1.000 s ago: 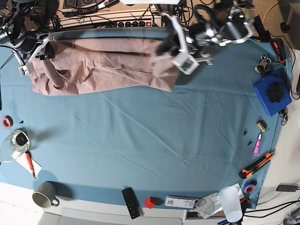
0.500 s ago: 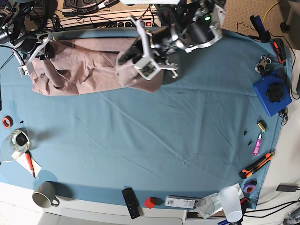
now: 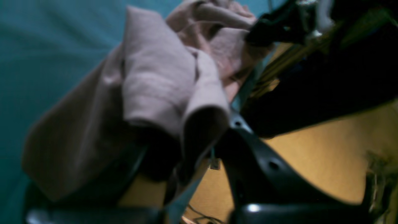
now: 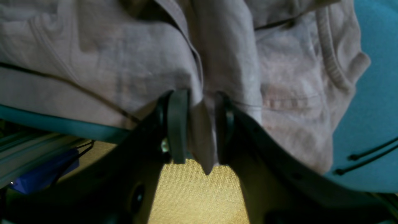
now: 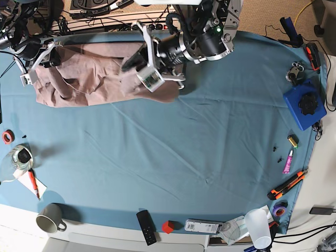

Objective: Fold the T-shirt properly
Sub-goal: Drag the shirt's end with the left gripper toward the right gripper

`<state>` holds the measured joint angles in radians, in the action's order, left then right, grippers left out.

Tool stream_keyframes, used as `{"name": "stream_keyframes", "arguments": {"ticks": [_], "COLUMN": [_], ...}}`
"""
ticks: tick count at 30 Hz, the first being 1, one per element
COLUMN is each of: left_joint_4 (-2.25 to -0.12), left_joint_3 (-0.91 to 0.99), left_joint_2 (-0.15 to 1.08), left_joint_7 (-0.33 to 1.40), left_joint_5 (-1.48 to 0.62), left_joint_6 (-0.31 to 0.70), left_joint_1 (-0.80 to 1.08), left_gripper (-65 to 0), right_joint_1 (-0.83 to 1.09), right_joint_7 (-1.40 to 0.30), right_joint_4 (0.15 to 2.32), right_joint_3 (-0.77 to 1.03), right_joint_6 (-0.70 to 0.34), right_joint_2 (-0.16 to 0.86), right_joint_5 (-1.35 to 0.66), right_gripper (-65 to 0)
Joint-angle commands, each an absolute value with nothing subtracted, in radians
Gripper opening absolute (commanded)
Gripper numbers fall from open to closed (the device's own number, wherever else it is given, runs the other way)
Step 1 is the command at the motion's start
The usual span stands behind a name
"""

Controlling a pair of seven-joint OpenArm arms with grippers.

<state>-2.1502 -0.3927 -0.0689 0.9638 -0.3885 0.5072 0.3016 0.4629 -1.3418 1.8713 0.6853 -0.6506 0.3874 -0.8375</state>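
Observation:
The pink-beige T-shirt lies bunched along the far left edge of the blue table cloth. My left gripper is shut on the shirt's right end and holds it lifted and folded over toward the left; in the left wrist view the cloth drapes over the fingers. My right gripper is part open around the shirt's left end at the table's far left edge. In the right wrist view a pinch of fabric sits between the two fingers, with the ribbed neck to the right.
A blue box stands at the right edge. Small tools lie at the right front. A mug, a black remote, a red block and a clear cup line the front edge. Tape rolls sit at left.
My left gripper has carried the shirt's right end leftward across the back of the table, folding the shirt over itself. The right gripper has stayed in place.

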Motion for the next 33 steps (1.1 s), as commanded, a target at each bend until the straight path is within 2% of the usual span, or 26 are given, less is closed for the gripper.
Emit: {"name": "stream_keyframes", "arguments": {"ticks": [1, 3, 4, 5, 14, 16, 19, 24, 33], "left_joint_4": [-2.168, -2.168, -2.168, -2.168, -2.168, -2.168, -2.168, -2.168, -2.127], "left_joint_3": [-0.398, -0.404, -0.406, -0.406, -0.406, -0.406, -0.406, -0.406, -0.405], "left_joint_2": [-0.083, -0.083, -0.086, -0.089, -0.099, -0.099, -0.099, -0.088, -0.047], "left_joint_7": [0.915, 0.897, 0.888, 0.889, 0.891, 0.903, 0.938, 0.971, 0.987], "left_joint_5": [-0.423, -0.430, -0.430, -0.429, -0.418, -0.418, -0.390, -0.230, -0.115], "left_joint_6": [0.527, 0.509, 0.490, 0.479, 0.460, 0.434, 0.372, 0.246, 0.244], "left_joint_1": [0.297, 0.297, 0.297, 0.297, 0.297, 0.297, 0.299, 0.299, 0.299], "left_gripper": [-50.0, -34.5, -30.0, -28.2, -28.4, -31.0, -39.9, -63.6, -65.0], "right_joint_1": [0.463, 0.463, 0.463, 0.463, 0.463, 0.463, 0.463, 0.405, 0.332], "right_joint_7": [-1.319, -1.317, -1.317, -1.317, -1.316, -1.314, -1.305, -1.306, -1.311], "right_joint_4": [1.886, 1.886, 1.886, 1.886, 1.886, 1.886, 1.886, 1.886, 1.886], "right_joint_3": [0.695, 0.695, 0.695, 0.695, 0.695, 0.695, 0.696, 0.752, 1.000], "right_joint_6": [-0.646, -0.646, -0.646, -0.646, -0.646, -0.646, -0.646, -0.646, -0.646], "right_joint_2": [0.407, 0.408, 0.408, 0.408, 0.408, 0.408, 0.408, 0.408, 0.440], "right_joint_5": [-0.848, -0.847, -0.848, -0.847, -0.847, -0.848, -0.847, -0.849, -0.980], "right_gripper": [-49.3, -49.3, -49.3, -49.3, -49.3, -49.3, -49.3, -49.3, -49.3]}}
